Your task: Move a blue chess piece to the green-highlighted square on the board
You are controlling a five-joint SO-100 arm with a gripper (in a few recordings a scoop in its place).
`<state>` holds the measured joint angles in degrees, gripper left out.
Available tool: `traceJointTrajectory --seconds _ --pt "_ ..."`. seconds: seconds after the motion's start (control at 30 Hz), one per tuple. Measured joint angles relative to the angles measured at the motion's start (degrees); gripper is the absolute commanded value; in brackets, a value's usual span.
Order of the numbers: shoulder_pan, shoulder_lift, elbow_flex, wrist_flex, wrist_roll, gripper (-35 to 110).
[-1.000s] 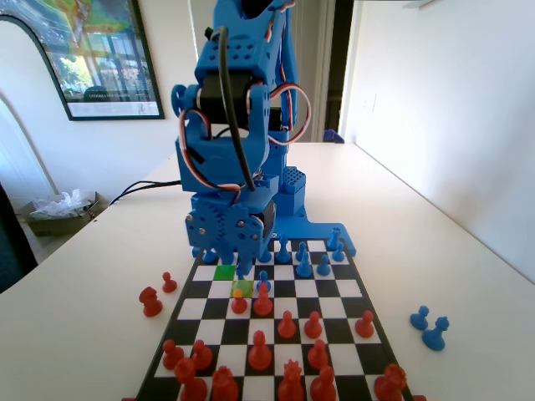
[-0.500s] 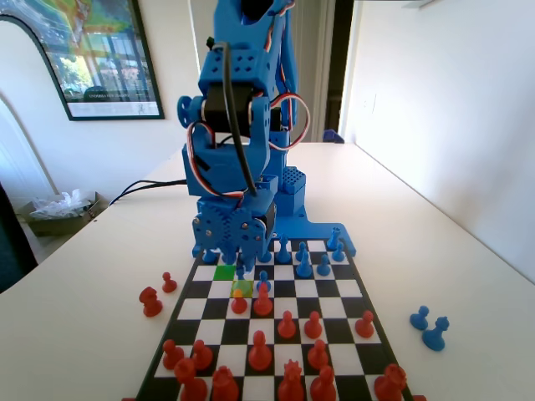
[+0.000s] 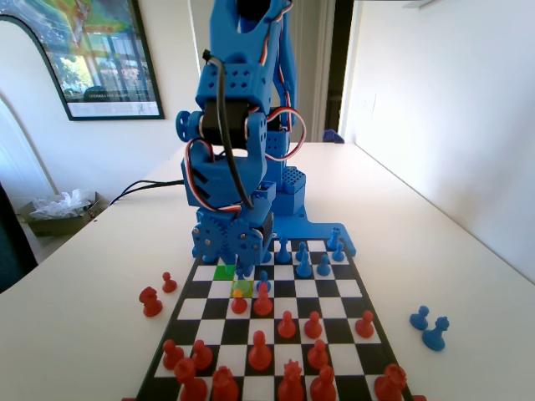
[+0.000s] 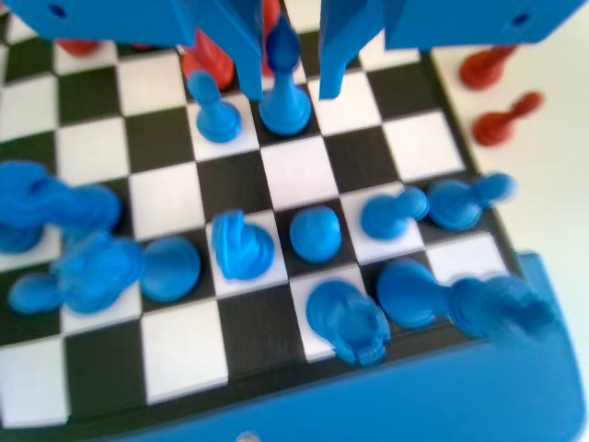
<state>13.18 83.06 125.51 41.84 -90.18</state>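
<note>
My gripper (image 3: 241, 266) hangs low over the board (image 3: 334, 288) near the blue arm's end. It sits just right of the green-highlighted square (image 3: 222, 271) in the fixed view. In the wrist view the gripper (image 4: 290, 92) is nearly closed. A blue chess piece (image 4: 283, 106), a bishop with a pointed head, stands upright on the board (image 4: 299, 170) between the jaws. The bishop is close to the left jaw, with a gap to the right one. From these frames I cannot tell whether the bishop's square is the green one.
A blue pawn (image 4: 218, 115) stands one square left of the jaws. Taller blue pieces (image 4: 317, 230) fill the rows nearest the arm. A yellow-olive square (image 3: 242, 287) lies in front of the gripper, red pieces (image 3: 260, 351) beyond it. Two blue pieces (image 3: 426, 327) and two red ones (image 3: 152, 301) lie off-board.
The arm has drawn back toward its base, and the gripper has shifted slightly right and lower in the fixed view. The pieces on the board stay where they were.
</note>
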Motion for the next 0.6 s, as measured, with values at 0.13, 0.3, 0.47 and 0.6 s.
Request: traceJointTrajectory --seconds 0.13,0.3,0.47,0.6 --pt "0.0 0.0 -1.1 0.4 0.0 10" --pt "0.0 0.0 -2.2 1.1 0.8 8" --pt "0.0 0.0 -2.9 1.1 1.1 5" --pt "0.0 0.0 -2.9 0.8 1.1 6"
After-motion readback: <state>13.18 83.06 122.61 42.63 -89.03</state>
